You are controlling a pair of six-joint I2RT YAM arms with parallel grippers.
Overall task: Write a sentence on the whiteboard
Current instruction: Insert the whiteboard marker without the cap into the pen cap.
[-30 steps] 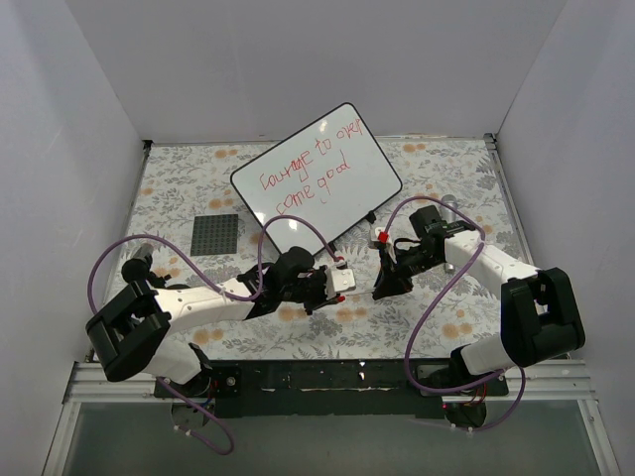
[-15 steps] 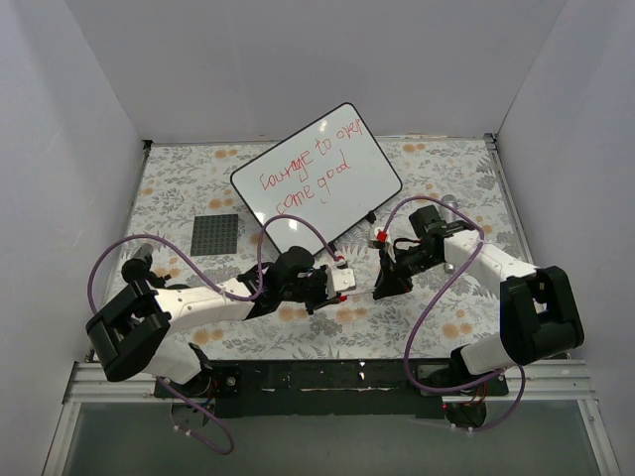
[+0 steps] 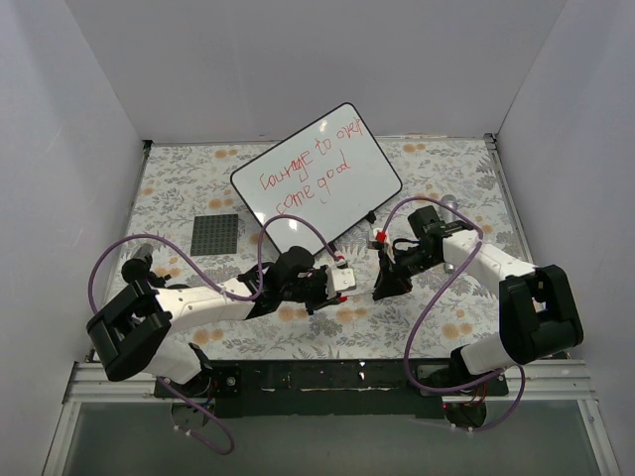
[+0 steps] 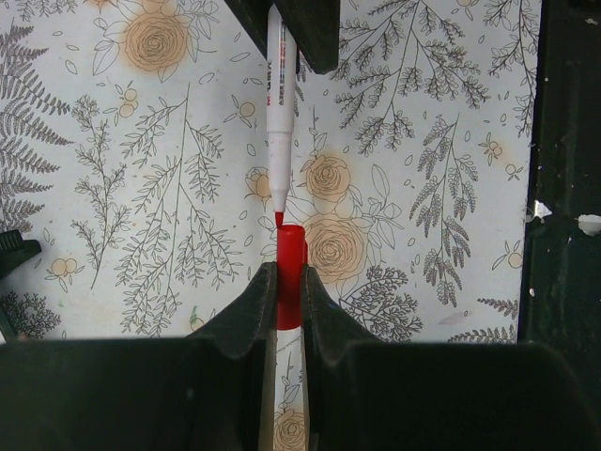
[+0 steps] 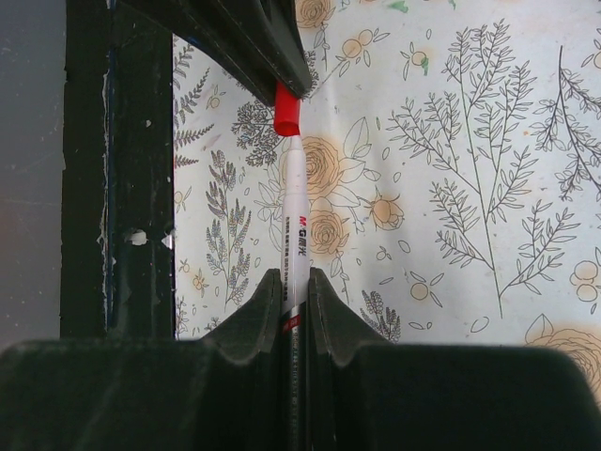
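The whiteboard [image 3: 369,186] lies tilted at the back of the table, with the sentence [image 3: 308,169] on it in two slanted red lines. My left gripper [image 4: 289,282] is shut on a red cap [image 4: 290,268], whose mouth points away from the fingers. My right gripper [image 5: 297,287] is shut on a white marker [image 5: 298,211]. The marker's red tip sits right at the mouth of the cap [image 5: 286,110]. In the top view the left gripper [image 3: 342,280] and the right gripper [image 3: 381,286] face each other in front of the board, low over the table.
A dark grey gridded mat [image 3: 215,234] lies left of the board. The floral tablecloth [image 4: 141,188] runs under both grippers. The table's black front rail [image 4: 563,188] is close by. White walls stand on three sides.
The right gripper with the marker has stayed in place. The left arm has not moved.
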